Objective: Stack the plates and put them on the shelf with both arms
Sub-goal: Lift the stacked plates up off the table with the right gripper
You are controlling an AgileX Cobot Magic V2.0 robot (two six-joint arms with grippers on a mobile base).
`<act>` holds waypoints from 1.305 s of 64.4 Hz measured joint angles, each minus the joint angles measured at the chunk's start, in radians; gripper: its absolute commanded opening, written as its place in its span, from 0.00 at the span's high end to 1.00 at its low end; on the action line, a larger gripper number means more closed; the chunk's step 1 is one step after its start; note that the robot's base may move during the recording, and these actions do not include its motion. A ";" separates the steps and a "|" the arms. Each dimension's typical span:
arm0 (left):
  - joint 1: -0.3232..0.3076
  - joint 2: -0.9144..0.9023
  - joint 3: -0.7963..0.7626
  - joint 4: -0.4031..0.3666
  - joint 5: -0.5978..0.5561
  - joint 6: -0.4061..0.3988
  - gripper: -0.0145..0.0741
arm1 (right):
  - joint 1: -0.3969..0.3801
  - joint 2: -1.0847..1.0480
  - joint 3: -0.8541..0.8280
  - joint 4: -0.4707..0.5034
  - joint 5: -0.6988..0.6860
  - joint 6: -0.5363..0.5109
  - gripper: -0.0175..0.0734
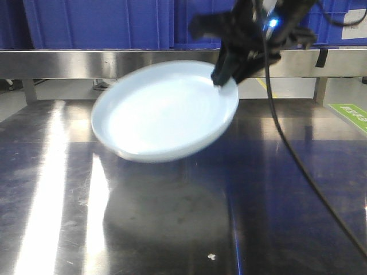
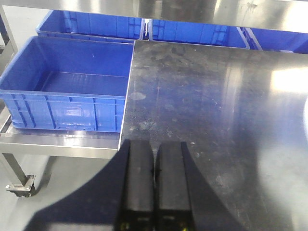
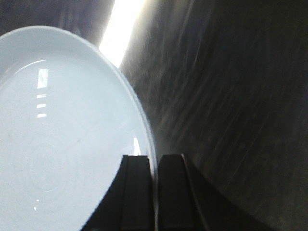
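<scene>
A pale bluish-white plate (image 1: 166,112) hangs tilted and blurred above the steel table (image 1: 172,223). My right gripper (image 1: 225,77) is shut on its far right rim. In the right wrist view the plate (image 3: 62,134) fills the left side, and its rim runs between the two black fingers of the right gripper (image 3: 155,156). My left gripper (image 2: 154,143) shows only in the left wrist view. It is shut with nothing between its fingers and hovers over the table's near left edge (image 2: 126,130).
A blue crate (image 2: 67,91) sits on a low steel stand left of the table, with more blue crates (image 2: 187,31) behind. Blue crates (image 1: 97,23) and a steel rail (image 1: 86,60) line the back. A black cable (image 1: 287,143) hangs at right.
</scene>
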 measured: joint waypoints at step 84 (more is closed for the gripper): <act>0.000 0.000 0.000 0.000 0.000 0.000 0.74 | -0.147 -0.790 0.556 -0.001 -0.026 -0.002 0.79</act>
